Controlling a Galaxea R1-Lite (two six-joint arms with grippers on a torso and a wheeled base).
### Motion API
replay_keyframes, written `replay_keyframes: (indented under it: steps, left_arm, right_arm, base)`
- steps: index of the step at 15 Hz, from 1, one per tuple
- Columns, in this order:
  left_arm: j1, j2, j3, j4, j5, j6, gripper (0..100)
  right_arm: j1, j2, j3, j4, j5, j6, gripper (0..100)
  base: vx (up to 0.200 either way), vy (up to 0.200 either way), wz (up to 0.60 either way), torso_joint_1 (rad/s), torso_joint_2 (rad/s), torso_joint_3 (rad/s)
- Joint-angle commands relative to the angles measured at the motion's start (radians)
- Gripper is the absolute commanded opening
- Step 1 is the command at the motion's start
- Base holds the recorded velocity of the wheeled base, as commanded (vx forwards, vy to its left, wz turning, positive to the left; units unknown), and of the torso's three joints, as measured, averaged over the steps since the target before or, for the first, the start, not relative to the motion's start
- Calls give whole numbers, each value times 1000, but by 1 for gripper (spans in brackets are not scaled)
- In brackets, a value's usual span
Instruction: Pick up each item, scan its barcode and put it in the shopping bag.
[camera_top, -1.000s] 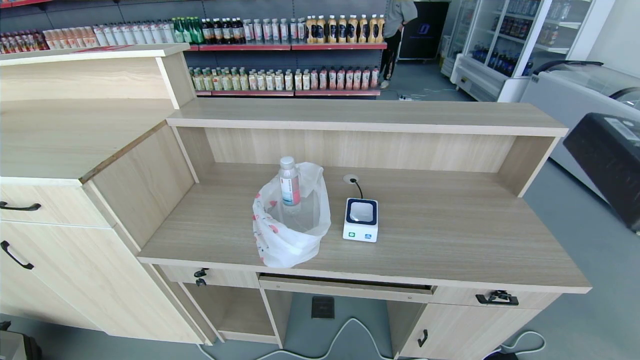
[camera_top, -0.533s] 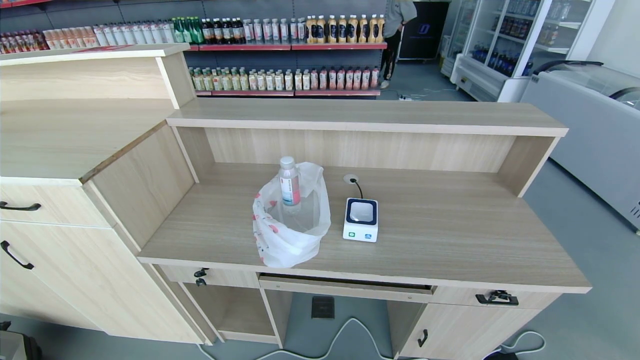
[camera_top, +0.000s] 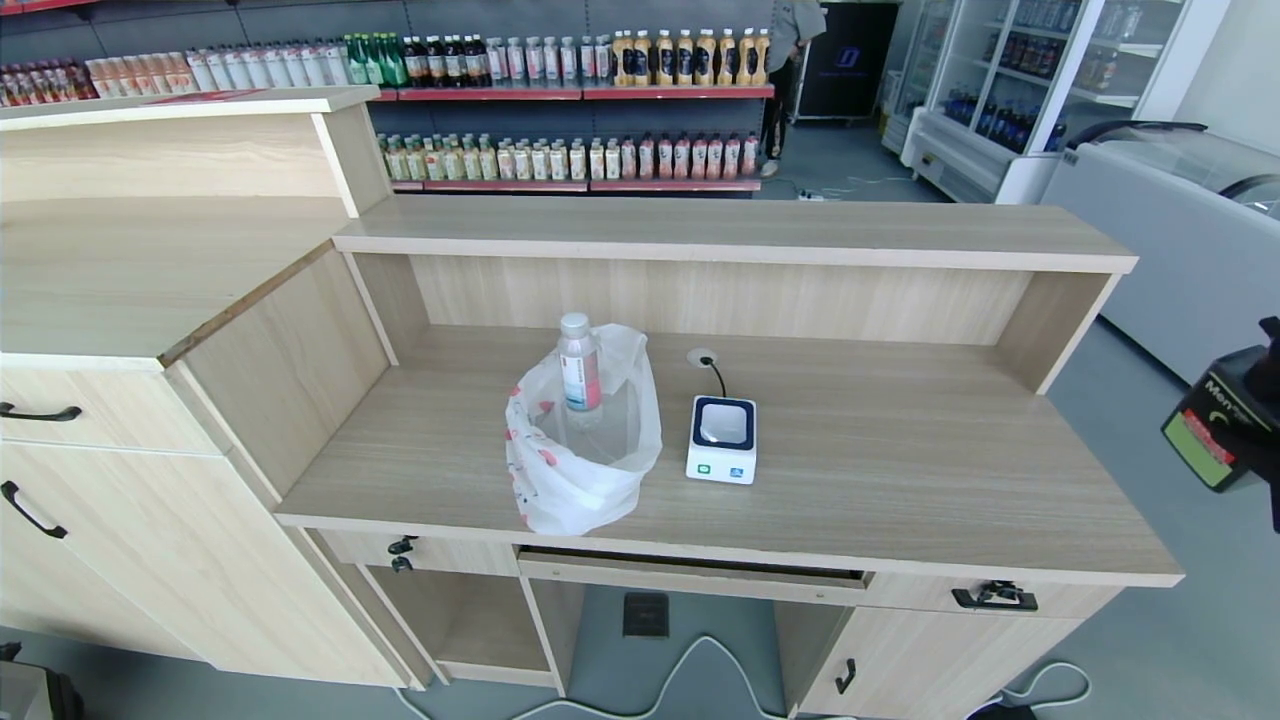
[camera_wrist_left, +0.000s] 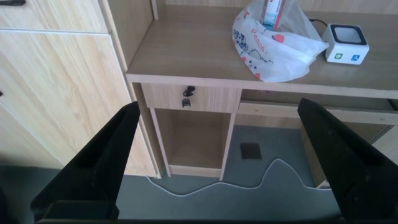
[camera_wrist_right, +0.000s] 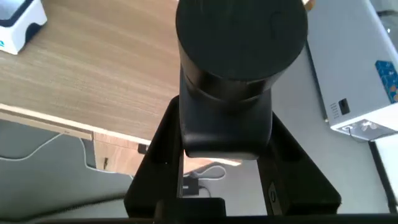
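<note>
Head view: one item bagged, another held

We see the pale wood-grain counter (camera_top: 900, 470) carrying a crumpled white plastic shopping bag (camera_top: 575, 480), red-printed, near its front edge, left of centre. A clear round bottle (camera_top: 579, 365), white-capped, stands upright inside. Beside the bag sits the square white scanner (camera_top: 721, 438) with a dark glass top. Off the counter's right end, our right gripper (camera_wrist_right: 227, 124) clamps a black flat-sided bottle (camera_wrist_right: 242, 37). Our left gripper (camera_wrist_left: 217, 106) gapes wide before the counter's front.
</note>
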Motion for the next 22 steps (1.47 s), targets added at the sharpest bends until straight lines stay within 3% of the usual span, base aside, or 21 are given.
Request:
replay_keyframes:
  steps: [1, 5, 8, 11, 15, 16, 20, 22]
  left_arm:
    - [1, 2, 0, 0, 0, 0, 100]
    - [1, 2, 0, 0, -1, 0, 100]
    - [1, 2, 0, 0, -1, 0, 100]
    - [1, 2, 0, 0, -1, 0, 100]
    - [1, 2, 0, 0, -1, 0, 100]
    - [1, 2, 0, 0, -1, 0, 100]
    - [1, 2, 0, 0, 0, 0, 100]
    - [1, 2, 0, 0, 0, 0, 100]
  right_arm:
    - [-53, 19, 13, 12, 8, 10, 0]
    - [-39, 9, 8, -56, 26, 29, 0]
    - [-12, 20, -18, -53, 32, 135, 0]
    - [-62, 109, -219, 156, 32, 322, 0]
    - [-70, 221, -268, 154, 54, 415, 0]
    - [-98, 249, -263, 150, 101, 417, 0]
    - [-299, 347, -245, 154, 606, 412, 0]
    - [-360, 427, -260, 153, 738, 411, 0]
  base:
    - [0, 0, 0, 0, 0, 0]
    - [0, 0, 150, -1, 1, 2]
    - [0, 0, 600, 2, 4, -1]
    - [0, 0, 600, -2, 1, 4]
    - [0, 0, 450, 5, 5, 2]
    - [0, 0, 0, 0, 0, 0]
    - [0, 0, 0, 0, 0, 0]
    - [0, 0, 0, 0, 0, 0]
